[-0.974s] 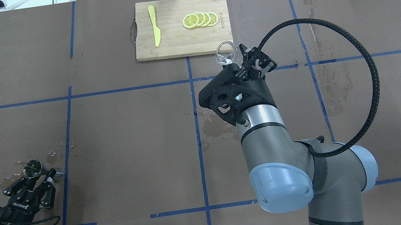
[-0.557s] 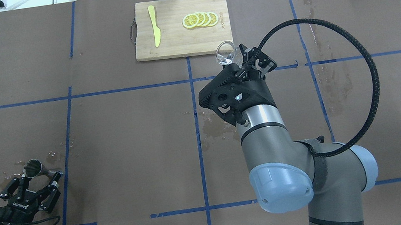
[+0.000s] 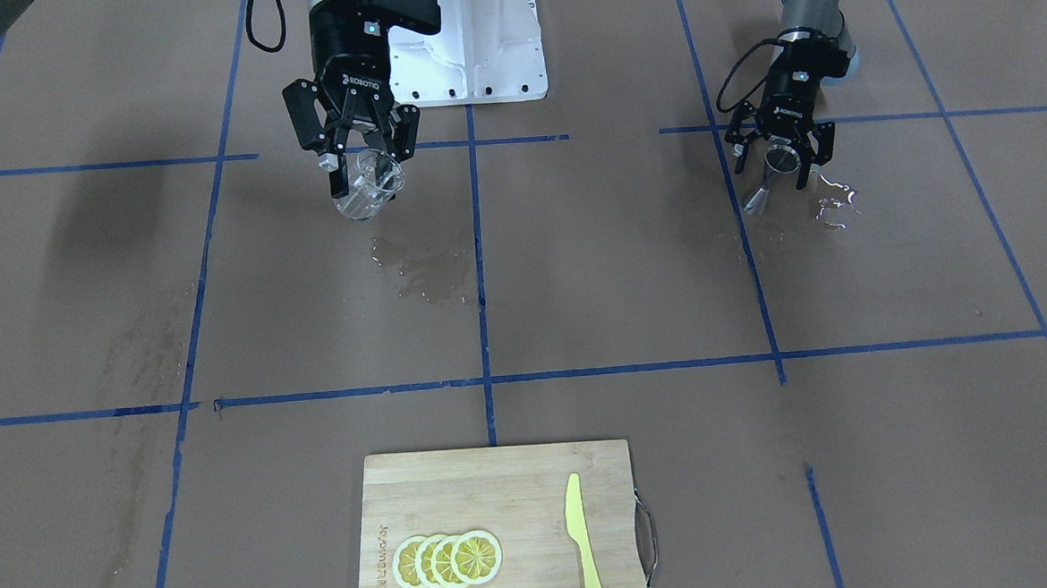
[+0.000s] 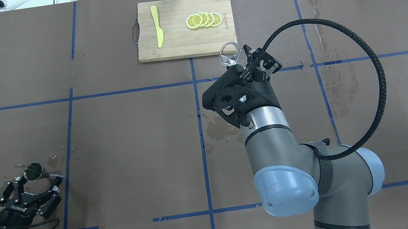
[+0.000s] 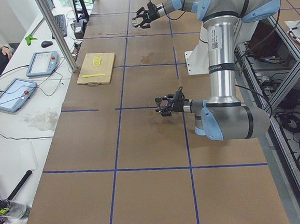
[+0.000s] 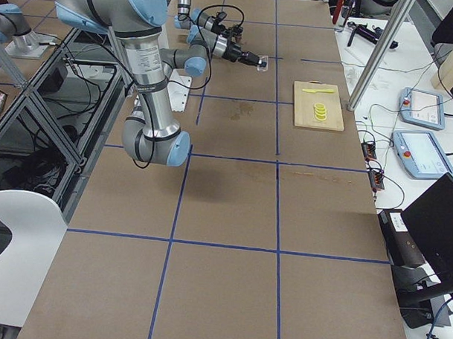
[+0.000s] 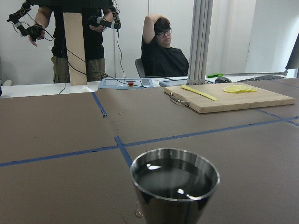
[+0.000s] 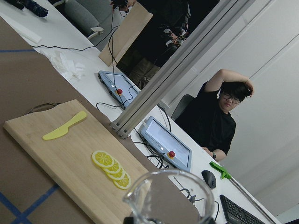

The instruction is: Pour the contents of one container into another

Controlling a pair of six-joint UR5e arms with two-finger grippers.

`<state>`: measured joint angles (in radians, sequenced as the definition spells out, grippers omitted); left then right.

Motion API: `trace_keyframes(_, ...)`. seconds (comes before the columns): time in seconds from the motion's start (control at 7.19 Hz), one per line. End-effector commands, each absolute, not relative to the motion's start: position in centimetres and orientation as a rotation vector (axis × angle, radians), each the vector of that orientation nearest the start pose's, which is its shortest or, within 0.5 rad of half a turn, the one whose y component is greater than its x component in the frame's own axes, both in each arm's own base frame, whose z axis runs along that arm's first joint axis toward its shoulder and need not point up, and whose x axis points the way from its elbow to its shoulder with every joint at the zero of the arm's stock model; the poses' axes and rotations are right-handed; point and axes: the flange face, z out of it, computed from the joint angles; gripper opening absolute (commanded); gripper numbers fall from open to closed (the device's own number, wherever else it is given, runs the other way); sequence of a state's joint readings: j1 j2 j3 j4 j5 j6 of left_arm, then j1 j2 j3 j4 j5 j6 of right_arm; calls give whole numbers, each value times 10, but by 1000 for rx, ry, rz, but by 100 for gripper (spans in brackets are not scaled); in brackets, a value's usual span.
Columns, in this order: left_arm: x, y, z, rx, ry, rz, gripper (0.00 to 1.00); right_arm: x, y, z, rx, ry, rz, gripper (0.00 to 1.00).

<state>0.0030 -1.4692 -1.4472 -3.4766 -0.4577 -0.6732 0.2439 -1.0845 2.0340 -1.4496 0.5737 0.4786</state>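
- Two grippers are showing in the front view. The right gripper (image 3: pixel 363 163) is clamping the cup (image 3: pixel 364 193) in the air, tilted, near a wet patch (image 3: pixel 428 276). The left gripper (image 3: pixel 781 162) is sitting wide open at the jigger (image 3: pixel 770 181), which is resting on the table (image 3: pixel 578 309) beside small puddles (image 3: pixel 832 202).
- From overhead, the jigger is standing upright just ahead of the spread left jaws, ungripped. The cup is hanging by the board (image 4: pixel 178 42).
- At the left wrist, the jigger is holding liquid, close to the lens.
- At the right wrist, the cup's rim is filling the bottom edge, with slices (image 8: pixel 112 169) and a knife (image 8: pixel 63 127) lying on the board beyond.
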Motion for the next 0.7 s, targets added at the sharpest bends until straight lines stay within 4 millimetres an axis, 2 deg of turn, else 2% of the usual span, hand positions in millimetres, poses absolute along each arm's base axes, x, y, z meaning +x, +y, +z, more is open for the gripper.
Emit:
trace_keyframes(0.0, 365, -224, 552, 1348, 940, -311, 100, -454, -337, 158, 1293, -208, -192, 0)
trace_keyframes(0.14, 364, -224, 541, 1359, 943, -322, 100, -454, -337, 158, 1293, -209, -191, 0)
trace_keyframes(0.56, 340, -225, 538, 1413, 979, -339, 100, -455, -336, 157, 1293, -210, -192, 0)
